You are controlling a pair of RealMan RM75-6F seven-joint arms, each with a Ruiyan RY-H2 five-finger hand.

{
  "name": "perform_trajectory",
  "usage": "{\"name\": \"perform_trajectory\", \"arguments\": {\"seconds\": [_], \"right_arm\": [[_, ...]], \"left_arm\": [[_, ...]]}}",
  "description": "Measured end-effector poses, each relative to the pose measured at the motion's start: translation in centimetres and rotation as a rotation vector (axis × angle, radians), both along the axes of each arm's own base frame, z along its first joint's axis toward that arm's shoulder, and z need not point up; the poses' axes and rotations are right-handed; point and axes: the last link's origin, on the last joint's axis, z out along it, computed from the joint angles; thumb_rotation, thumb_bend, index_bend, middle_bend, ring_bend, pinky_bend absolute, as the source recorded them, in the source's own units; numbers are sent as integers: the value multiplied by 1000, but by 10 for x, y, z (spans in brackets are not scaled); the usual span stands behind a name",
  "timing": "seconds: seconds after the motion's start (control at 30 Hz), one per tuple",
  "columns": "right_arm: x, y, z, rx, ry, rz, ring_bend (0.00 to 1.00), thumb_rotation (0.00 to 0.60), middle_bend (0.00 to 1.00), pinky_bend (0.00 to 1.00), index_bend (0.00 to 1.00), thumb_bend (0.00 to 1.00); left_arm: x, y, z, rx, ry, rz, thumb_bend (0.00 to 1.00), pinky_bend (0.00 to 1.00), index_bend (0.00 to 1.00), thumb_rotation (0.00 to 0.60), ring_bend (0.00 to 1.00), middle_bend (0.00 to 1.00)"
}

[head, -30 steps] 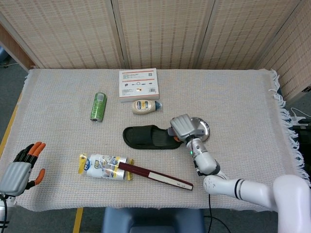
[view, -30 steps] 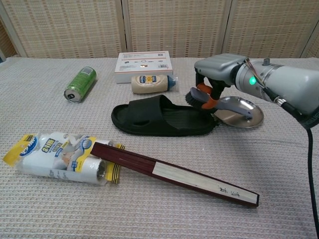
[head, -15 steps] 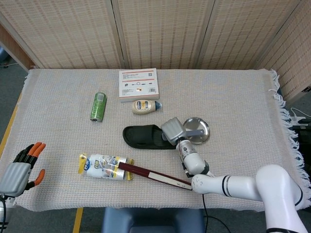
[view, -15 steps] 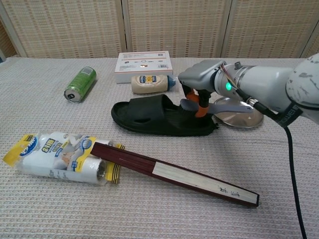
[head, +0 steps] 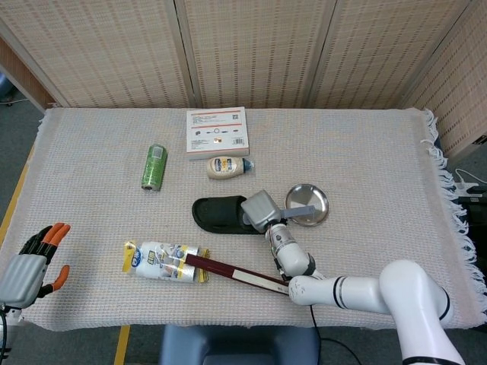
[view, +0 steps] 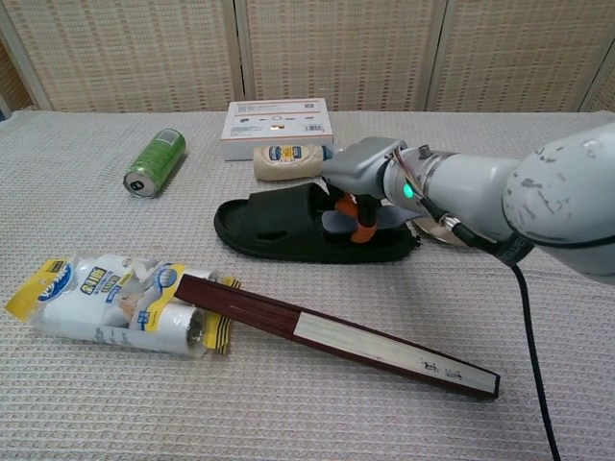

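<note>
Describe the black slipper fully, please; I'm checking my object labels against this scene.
The black slipper is a matte, rubbery-looking open-toe slide with a wide strap across the front and a flat sole. It lies sole-down on the woven table cloth, near the table's middle, lengthwise left to right. The right hand is over its heel end, holding a small brush above the footbed; whether the bristles touch cannot be told.

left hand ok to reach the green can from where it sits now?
Probably yes. The left hand hangs open off the table's near-left corner, holding nothing, and only bare cloth lies between it and the green can. The wipes pack sits off to the side, not in the path.
</note>
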Motion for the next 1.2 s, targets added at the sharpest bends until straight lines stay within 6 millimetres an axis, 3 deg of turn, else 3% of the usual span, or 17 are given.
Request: {"name": "perform_trajectory", "arguments": {"seconds": [0.27, 0.73, 0.93, 1.2], "right_arm": [[15, 4, -15, 12, -4, 41, 631, 600, 731, 738, 927, 444], [-14, 6, 11, -9, 91, 21, 631, 600, 731, 738, 926, 444], [-11, 9, 2, 13, 101, 27, 631, 600, 731, 738, 926, 444], [7, 9, -16, 17, 56, 52, 631, 600, 731, 738, 921, 444]], "left_arm": [[0, -1, 3, 6, -7, -6, 484, 127, 0, 600, 0, 0], [0, -6, 6, 19, -3, -8, 490, 127, 0, 600, 0, 0], [-1, -6, 6, 18, -5, -6, 491, 127, 0, 600, 0, 0], [-2, -5, 7, 16, -10, -4, 490, 128, 0, 600, 0, 0]]}}
